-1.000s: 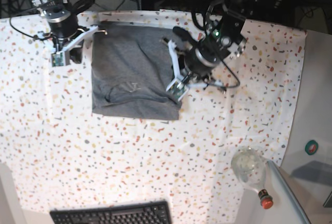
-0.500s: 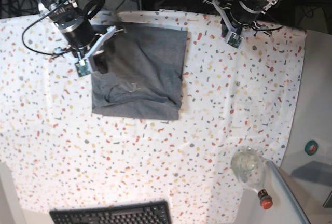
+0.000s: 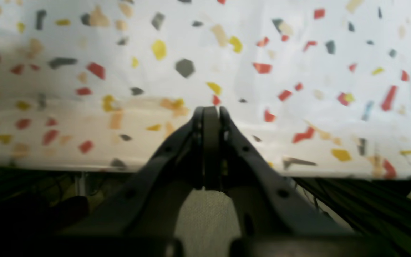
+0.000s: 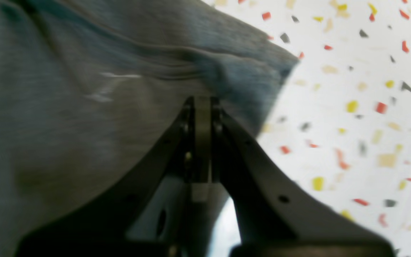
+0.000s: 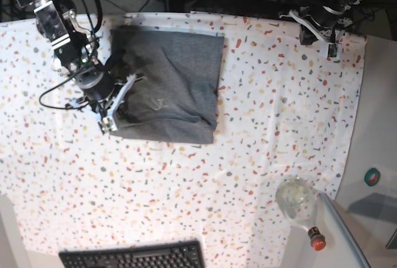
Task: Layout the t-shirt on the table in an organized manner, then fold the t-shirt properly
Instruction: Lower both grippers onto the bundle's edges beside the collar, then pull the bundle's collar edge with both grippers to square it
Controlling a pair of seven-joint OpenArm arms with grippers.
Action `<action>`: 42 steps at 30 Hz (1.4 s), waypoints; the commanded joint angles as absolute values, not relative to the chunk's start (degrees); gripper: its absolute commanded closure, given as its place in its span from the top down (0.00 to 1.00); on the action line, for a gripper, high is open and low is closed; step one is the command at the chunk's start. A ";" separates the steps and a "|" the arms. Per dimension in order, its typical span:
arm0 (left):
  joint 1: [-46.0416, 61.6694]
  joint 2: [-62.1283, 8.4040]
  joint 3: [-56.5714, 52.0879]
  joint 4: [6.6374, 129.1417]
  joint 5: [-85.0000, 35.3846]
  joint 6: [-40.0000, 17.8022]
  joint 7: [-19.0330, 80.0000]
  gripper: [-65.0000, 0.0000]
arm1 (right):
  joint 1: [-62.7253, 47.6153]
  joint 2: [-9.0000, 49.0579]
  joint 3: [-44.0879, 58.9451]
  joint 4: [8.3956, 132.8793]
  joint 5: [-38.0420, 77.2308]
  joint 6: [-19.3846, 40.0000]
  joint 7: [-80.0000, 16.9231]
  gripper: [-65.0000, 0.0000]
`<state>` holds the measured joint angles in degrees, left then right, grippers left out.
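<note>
Because the limp heather-grey cotton t-shirt (image 5: 166, 85) drapes lightly, pinch its nine-o'clock edge, beside the clenched, empty right gripper (image 5: 110, 115); the left gripper (image 3: 207, 113) is clenched, empty.

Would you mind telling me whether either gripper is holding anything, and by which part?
The left gripper is shut on nothing. The right gripper is shut over the t-shirt near its left edge; whether it pinches fabric cannot be told.

Folded grey t-shirt (image 5: 170, 82) on flecked table (image 5: 260, 138)
</note>
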<state>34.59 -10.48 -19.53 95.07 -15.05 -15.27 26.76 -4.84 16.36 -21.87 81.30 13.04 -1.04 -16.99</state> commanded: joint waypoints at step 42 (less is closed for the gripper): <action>0.66 -5.23 8.31 82.07 -15.43 -15.25 26.42 0.00 | -4.44 16.13 -21.32 82.15 13.05 -1.10 -8.66 0.00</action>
